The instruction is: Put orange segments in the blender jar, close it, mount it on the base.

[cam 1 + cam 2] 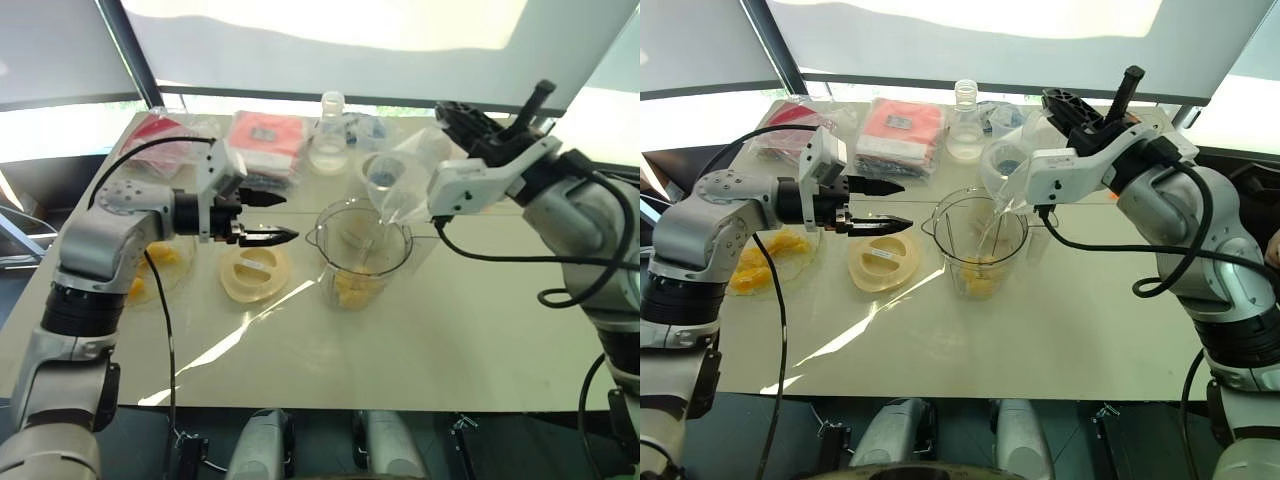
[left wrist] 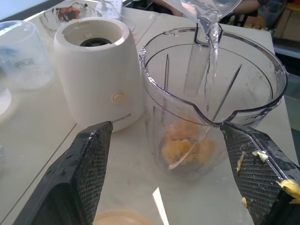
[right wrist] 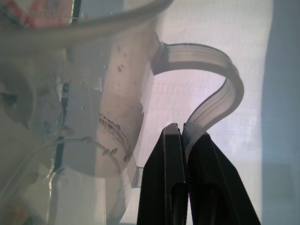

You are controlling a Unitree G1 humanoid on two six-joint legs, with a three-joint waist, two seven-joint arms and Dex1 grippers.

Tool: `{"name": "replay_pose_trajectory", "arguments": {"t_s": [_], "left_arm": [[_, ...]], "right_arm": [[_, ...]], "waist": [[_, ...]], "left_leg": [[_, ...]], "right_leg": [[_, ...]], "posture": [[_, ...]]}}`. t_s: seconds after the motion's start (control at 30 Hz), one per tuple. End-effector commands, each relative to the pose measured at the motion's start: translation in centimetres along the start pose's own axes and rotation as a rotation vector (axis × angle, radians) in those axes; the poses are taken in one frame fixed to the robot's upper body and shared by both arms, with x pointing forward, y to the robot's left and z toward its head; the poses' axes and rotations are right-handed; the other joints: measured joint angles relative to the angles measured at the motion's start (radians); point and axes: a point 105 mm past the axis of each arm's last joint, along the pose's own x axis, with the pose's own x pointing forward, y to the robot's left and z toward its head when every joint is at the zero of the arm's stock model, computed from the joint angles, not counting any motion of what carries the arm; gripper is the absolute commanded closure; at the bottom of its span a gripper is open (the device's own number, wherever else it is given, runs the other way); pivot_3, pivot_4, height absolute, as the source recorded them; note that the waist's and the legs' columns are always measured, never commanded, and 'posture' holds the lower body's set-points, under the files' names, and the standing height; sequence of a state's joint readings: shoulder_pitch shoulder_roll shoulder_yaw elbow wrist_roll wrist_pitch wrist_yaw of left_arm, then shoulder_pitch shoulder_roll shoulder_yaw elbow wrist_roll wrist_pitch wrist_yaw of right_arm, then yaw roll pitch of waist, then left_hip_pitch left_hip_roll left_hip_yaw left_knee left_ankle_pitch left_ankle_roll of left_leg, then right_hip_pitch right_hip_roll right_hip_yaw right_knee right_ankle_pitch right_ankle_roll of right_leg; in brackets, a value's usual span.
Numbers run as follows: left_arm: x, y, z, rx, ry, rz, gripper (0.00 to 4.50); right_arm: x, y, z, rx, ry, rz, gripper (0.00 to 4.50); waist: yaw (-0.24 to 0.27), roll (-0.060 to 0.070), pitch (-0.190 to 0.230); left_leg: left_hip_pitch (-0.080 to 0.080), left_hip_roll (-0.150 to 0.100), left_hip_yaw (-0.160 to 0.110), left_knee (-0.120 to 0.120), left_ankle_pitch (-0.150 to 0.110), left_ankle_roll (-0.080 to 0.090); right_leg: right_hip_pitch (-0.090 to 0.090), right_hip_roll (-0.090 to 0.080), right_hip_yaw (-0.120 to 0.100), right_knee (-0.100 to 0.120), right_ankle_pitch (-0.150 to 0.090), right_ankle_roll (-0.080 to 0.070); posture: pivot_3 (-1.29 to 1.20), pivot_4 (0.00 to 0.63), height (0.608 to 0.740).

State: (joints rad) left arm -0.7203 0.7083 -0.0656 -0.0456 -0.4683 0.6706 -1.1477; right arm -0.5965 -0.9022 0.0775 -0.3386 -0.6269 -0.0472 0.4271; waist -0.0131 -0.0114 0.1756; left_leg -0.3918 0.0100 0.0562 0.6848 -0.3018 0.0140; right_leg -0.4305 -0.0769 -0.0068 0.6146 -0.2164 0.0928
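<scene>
a: head view: right jaws (image 1: 1055,105) clamp a tilted clear pitcher (image 1: 1012,165), pouring into the blender jar (image 1: 978,245).
b: left wrist: left jaws (image 2: 173,173) wide, empty; jar with orange segments (image 2: 185,143) between them, base (image 2: 96,77) beside.

My two head eyes look forward and down over the pale tabletop (image 1: 450,340), sharing the same scene. My left wrist camera sits close to the large clear blender jar (image 2: 211,93). My right wrist camera presses against a clear handled pitcher (image 3: 108,93).
</scene>
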Motion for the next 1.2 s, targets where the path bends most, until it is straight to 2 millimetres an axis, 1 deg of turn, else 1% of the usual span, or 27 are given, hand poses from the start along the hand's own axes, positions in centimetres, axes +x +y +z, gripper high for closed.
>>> {"name": "replay_pose_trajectory", "arguments": {"t_s": [0.03, 0.07, 0.17, 0.3, 0.43, 0.57, 0.63, 0.67, 0.73, 0.8, 0.9, 0.97, 1.03, 1.07, 1.1, 1.2], "left_arm": [[-0.1, -0.1, 0.8, 0.039, -0.018, 0.004, 0.67], [-0.2, -0.1, 0.8, 0.038, -0.018, 0.005, 0.67], [-0.3, -0.1, 0.7, 0.035, -0.016, 0.008, 0.67], [-0.3, 0.1, 0.5, 0.034, -0.008, 0.014, 0.67], [-0.2, 0.1, 0.4, 0.033, -0.007, 0.013, 0.67], [-0.2, 0.2, 0.1, 0.022, -0.005, 0.014, 0.67], [-0.1, 0.2, -0.2, 0.02, 0.001, 0.014, 0.67], [-0.1, 0.2, -0.2, 0.019, 0.001, 0.014, 0.67], [-0.2, 0.2, -0.1, 0.017, -0.002, 0.016, 0.67], [-0.3, 0.3, 0.0, 0.014, -0.009, 0.02, 0.67], [-0.4, 0.1, 0.5, 0.017, -0.023, 0.015, 0.67], [-0.4, -0.2, 0.9, 0.024, -0.032, -0.001, 0.67], [-0.5, -0.7, 1.4, 0.027, -0.045, -0.024, 0.67], [-0.4, -0.9, 1.6, 0.031, -0.049, -0.032, 0.67], [-0.3, -1.0, 1.7, 0.034, -0.051, -0.036, 0.67], [-0.2, -1.3, 2.0, 0.042, -0.056, -0.048, 0.67]], "right_arm": [[-0.1, -2.4, -0.5, 0.049, 0.017, -0.104, 4.46], [-0.1, -2.4, -0.5, 0.063, 0.016, -0.104, 4.46], [-0.4, -1.7, -0.3, 0.244, -0.008, -0.07, 4.46], [-1.6, -0.4, -0.4, 0.477, -0.002, 0.032, 4.46], [-2.5, 0.0, -1.4, 0.584, 0.071, 0.063, 4.46], [-3.0, -0.7, -2.7, 0.838, 0.16, -0.027, 4.46], [-3.3, -1.4, -4.0, 0.992, 0.223, -0.128, 4.46], [-3.5, -1.7, -4.6, 1.046, 0.257, -0.171, 4.46], [-4.5, -1.9, -6.5, 1.119, 0.357, -0.258, 4.46], [-6.0, -2.0, -8.5, 1.146, 0.461, -0.341, 4.46], [-9.2, -2.0, -11.6, 1.142, 0.646, -0.49, 4.46], [-11.4, -1.4, -13.2, 1.119, 0.763, -0.571, 4.46], [-13.9, -0.2, -14.6, 1.094, 0.899, -0.635, 4.46], [-15.2, 0.8, -15.2, 1.097, 0.969, -0.666, 4.46], [-16.5, 2.2, -15.7, 1.104, 1.043, -0.684, 4.46], [-19.3, 6.3, -16.2, 1.15, 1.177, -0.688, 4.46]], "waist": [[0.0, 0.0, 0.0], [0.0, 0.0, 0.0], [0.0, 0.0, 0.0], [0.004, 0.0, 0.0], [0.002, 0.0, 0.0], [0.001, 0.0, 0.0], [-0.001, 0.0, 0.0], [0.0, 0.0, 0.0], [0.003, 0.0, 0.0], [0.009, 0.0, 0.0], [0.013, 0.0, 0.0], [0.017, 0.0, 0.0], [0.019, 0.0, 0.0], [0.02, 0.0, 0.0], [0.021, 0.0, 0.0], [0.02, 0.0, 0.0]], "left_leg": [[0.0, 0.0, 0.0, 0.0, 0.0, 0.0], [0.0, 0.0, 0.0, 0.0, 0.0, 0.0], [0.0, 0.0, 0.0, 0.0, 0.0, 0.0], [0.0, 0.001, -0.001, 0.0, 0.0, 0.0], [0.0, 0.001, -0.001, 0.0, 0.0, 0.0], [0.0, 0.001, -0.001, 0.0, 0.0, 0.0], [0.001, 0.001, -0.001, 0.0, 0.0, 0.0], [0.001, 0.002, -0.001, 0.0, 0.0, 0.0], [0.001, 0.002, -0.002, 0.0, 0.0, 0.0], [0.0, 0.001, -0.002, 0.0, 0.0, 0.0], [-0.001, 0.0, -0.002, 0.0, 0.0, 0.0], [-0.001, 0.0, -0.001, 0.0, 0.0, 0.0], [-0.001, 0.0, -0.001, 0.0, 0.0, 0.0], [-0.001, -0.001, -0.001, 0.0, 0.0, 0.0], [-0.001, -0.001, -0.001, 0.0, 0.0, 0.0], [-0.001, -0.002, -0.001, 0.0, 0.0, 0.0]], "right_leg": [[0.0, 0.0, 0.0, 0.0, 0.0, 0.0], [0.0, 0.0, 0.0, 0.0, 0.0, 0.0], [0.0, 0.0, 0.0, 0.0, 0.0, 0.0], [0.0, 0.0, -0.001, 0.0, 0.001, 0.002], [0.0, -0.001, 0.0, 0.0, 0.002, 0.003], [0.0, 0.0, -0.001, 0.001, 0.002, 0.003], [0.0, 0.001, -0.001, 0.002, 0.002, 0.003], [0.0, 0.001, -0.001, 0.003, 0.002, 0.003], [-0.001, 0.001, -0.001, 0.004, 0.002, 0.003], [0.0, 0.0, -0.002, 0.004, 0.002, 0.003], [-0.001, -0.001, -0.002, 0.002, 0.002, 0.003], [0.0, -0.002, -0.002, 0.001, 0.002, 0.003], [0.0, -0.002, -0.002, 0.001, 0.002, 0.003], [0.0, -0.002, -0.002, 0.001, 0.002, 0.003], [0.0, -0.002, -0.002, 0.001, 0.002, 0.003], [0.0, -0.002, -0.001, 0.001, 0.002, 0.003]], "posture": [[0.0, 0.15, 0.74], [0.0, 0.15, 0.74], [0.0, 0.15, 0.74], [0.0, 0.15, 0.74], [0.0, 0.15, 0.74], [0.0, 0.15, 0.74], [0.0, 0.15, 0.74], [0.0, 0.15, 0.74], [0.0, 0.15, 0.74], [0.0, 0.15, 0.74], [0.0, 0.15, 0.74], [0.0, 0.15, 0.74], [0.0, 0.15, 0.74], [0.0, 0.15, 0.74], [0.0, 0.15, 0.74], [0.0, 0.15, 0.74]]}}
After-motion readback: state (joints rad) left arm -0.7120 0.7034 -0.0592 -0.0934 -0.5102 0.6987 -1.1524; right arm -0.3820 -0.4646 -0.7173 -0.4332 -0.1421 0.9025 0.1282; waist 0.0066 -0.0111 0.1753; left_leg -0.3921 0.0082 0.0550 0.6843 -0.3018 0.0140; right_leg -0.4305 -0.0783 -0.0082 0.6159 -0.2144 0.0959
